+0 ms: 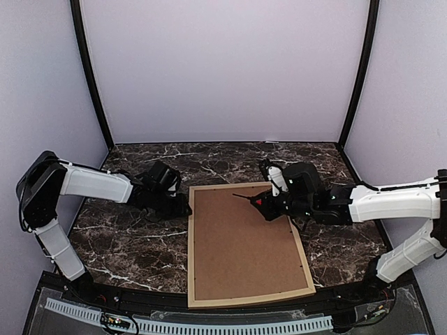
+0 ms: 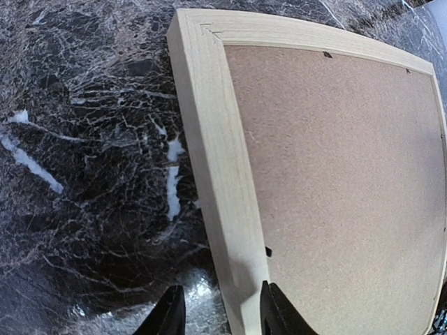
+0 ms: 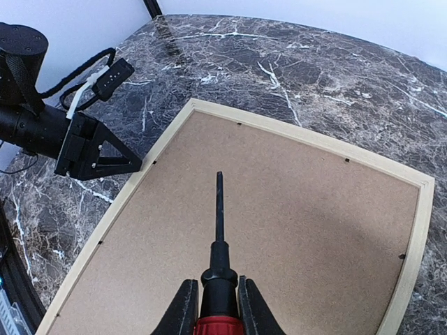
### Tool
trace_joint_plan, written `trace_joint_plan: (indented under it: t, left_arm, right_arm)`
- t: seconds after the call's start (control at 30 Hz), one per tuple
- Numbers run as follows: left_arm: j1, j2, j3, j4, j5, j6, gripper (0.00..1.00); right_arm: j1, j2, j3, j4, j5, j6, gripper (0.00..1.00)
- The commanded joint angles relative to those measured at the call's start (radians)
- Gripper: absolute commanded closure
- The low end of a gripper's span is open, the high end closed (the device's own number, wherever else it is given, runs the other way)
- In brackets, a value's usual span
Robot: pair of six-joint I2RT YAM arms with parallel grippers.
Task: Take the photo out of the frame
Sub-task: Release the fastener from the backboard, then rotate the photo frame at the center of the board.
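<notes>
Overhead: the frame (image 1: 192,244) lies face down with its backing board (image 1: 244,244) up; the photo is unseen, presumably beneath.

Left wrist: the left gripper (image 2: 222,301) is partly open, loosely astride the frame's nine o'clock rail.

Right wrist: the right gripper (image 3: 216,296) is clamped on a screwdriver (image 3: 219,262), tip toward twelve o'clock.

Risk: with that rail unpinned, prying could slide the frame or gouge the board.

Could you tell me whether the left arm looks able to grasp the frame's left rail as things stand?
Probably yes: the left gripper stands open astride the frame rail, with nothing between.
</notes>
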Motion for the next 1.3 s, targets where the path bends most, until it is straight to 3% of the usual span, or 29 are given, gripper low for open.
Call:
trace_joint_plan:
  t: [0.0, 0.3, 0.37, 0.57, 0.77, 0.97, 1.07, 1.27]
  left_arm:
    - [-0.037, 0.015, 0.101, -0.201, -0.107, -0.007, 0.6]
    - [-0.063, 0.115, 0.229, -0.289, -0.208, 0.011, 0.52]
    - [-0.063, 0.133, 0.273, -0.285, -0.203, 0.065, 0.52]
    - [-0.06, 0.144, 0.394, -0.226, -0.104, 0.475, 0.47]
    - [-0.055, 0.214, 0.55, -0.221, -0.001, 0.745, 0.44]
    - [-0.038, 0.385, 0.771, -0.281, 0.099, 0.915, 0.43]
    - [-0.023, 0.462, 0.901, -0.339, 0.193, 0.961, 0.41]
    - [-0.016, 0.629, 1.066, -0.395, 0.22, 1.008, 0.41]
  right_arm:
    - [-0.007, -0.047, -0.024, 0.02, 0.048, 0.027, 1.0]
    - [-0.007, -0.093, -0.058, -0.017, 0.08, 0.06, 1.0]
    - [-0.007, -0.109, -0.07, -0.022, 0.08, 0.071, 1.0]
    - [-0.006, -0.154, -0.095, -0.044, 0.08, 0.094, 1.0]
    - [-0.008, -0.186, -0.107, -0.074, 0.09, 0.102, 1.0]
    - [-0.006, -0.212, -0.114, -0.099, 0.095, 0.112, 1.0]
    - [-0.006, -0.223, -0.12, -0.104, 0.096, 0.117, 1.0]
    - [-0.006, -0.211, -0.13, -0.085, 0.08, 0.132, 1.0]
